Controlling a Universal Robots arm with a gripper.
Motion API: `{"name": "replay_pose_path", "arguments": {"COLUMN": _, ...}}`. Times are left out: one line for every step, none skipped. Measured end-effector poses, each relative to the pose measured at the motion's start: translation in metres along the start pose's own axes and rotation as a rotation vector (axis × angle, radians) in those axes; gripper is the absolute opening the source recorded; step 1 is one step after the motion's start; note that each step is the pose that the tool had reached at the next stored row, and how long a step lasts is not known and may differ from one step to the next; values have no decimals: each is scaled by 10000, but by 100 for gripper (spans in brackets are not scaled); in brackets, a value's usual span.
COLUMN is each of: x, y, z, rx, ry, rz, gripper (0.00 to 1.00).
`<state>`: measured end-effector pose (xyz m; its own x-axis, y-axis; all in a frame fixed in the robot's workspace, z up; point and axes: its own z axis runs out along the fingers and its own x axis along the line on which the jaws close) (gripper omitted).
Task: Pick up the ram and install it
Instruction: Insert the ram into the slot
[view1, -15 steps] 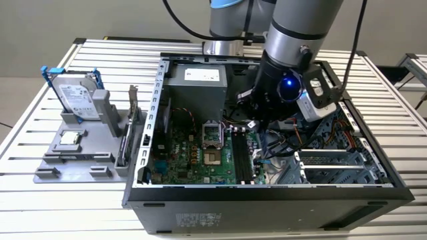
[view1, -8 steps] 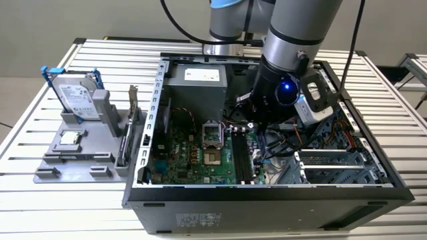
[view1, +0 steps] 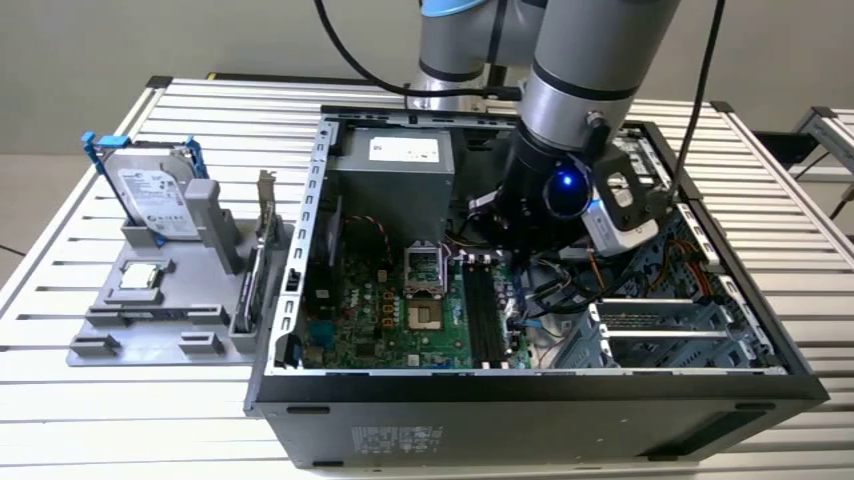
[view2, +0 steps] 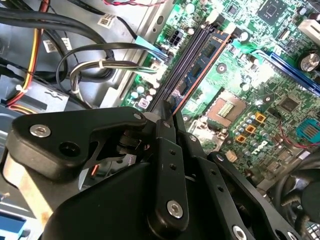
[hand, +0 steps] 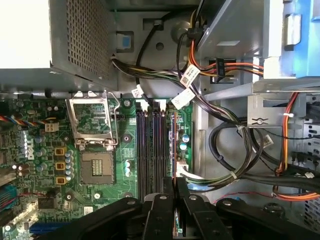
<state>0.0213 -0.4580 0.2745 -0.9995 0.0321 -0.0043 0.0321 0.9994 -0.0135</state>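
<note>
1. Claw (view2: 167, 117): black, two-fingered, seen in both wrist views (hand: 175, 192). It is down inside the open computer case (view1: 534, 385), over the memory slots (hand: 150, 150). The fingers are clenched on the middle of the ram.

2. Ram (view2: 202, 62): a long, thin, narrow board standing on edge. In the second wrist view its face is blue-green with dark chips, and its upper edge reads as a thin orange-red line. It runs from the claw towards 1 o'clock, lying along the slot beside the dark empty slots. In the first wrist view it appears edge-on as a fine reddish line (hand: 174, 145) rising to 12 o'clock from the fingers. Whether it is fully seated cannot be told.

3. Motherboard (view1: 387, 320): green, with an open processor socket (hand: 97, 167) at 9 o'clock of the slots.

4. Cable bundle (hand: 240, 160): black, orange and yellow, at 3 o'clock of the slots.

5. Grey fixture (view1: 160, 300): on the slatted tabletop (view1: 80, 400), holding a hard drive (view1: 150, 195) in a blue frame.
</note>
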Motion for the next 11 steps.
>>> {"name": "replay_pose_path", "arguments": {"x": 5, "y": 0, "z": 6, "rx": -3, "ry": -1, "rz": -4, "gripper": 0}}
{"name": "replay_pose_path", "arguments": {"x": 8, "y": 0, "z": 12, "rx": -3, "ry": -1, "rz": -8, "gripper": 0}}
{"name": "replay_pose_path", "arguments": {"x": 11, "y": -1, "z": 17, "rx": -1, "ry": -1, "rz": -15, "gripper": 0}}
{"name": "replay_pose_path", "arguments": {"x": 13, "y": -1, "z": 23, "rx": -2, "ry": -1, "rz": -23, "gripper": 0}}
{"name": "replay_pose_path", "arguments": {"x": 15, "y": -1, "z": 29, "rx": -2, "ry": -1, "rz": -33, "gripper": 0}}
{"name": "replay_pose_path", "arguments": {"x": 17, "y": -2, "z": 36, "rx": -1, "ry": -1, "rz": -41, "gripper": 0}}
{"name": "replay_pose_path", "arguments": {"x": 19, "y": -2, "z": 43, "rx": -1, "ry": -1, "rz": -49, "gripper": 0}}
{"name": "replay_pose_path", "arguments": {"x": 19, "y": -4, "z": 48, "rx": 0, "ry": -1, "rz": -58, "gripper": 0}}
{"name": "replay_pose_path", "arguments": {"x": 19, "y": -5, "z": 56, "rx": -1, "ry": -1, "rz": -66, "gripper": 0}}
{"name": "replay_pose_path", "arguments": {"x": 20, "y": -6, "z": 69, "rx": -2, "ry": -1, "rz": -74, "gripper": 0}}
{"name": "replay_pose_path", "arguments": {"x": 20, "y": -6, "z": 82, "rx": -3, "ry": -2, "rz": -81, "gripper": 0}}
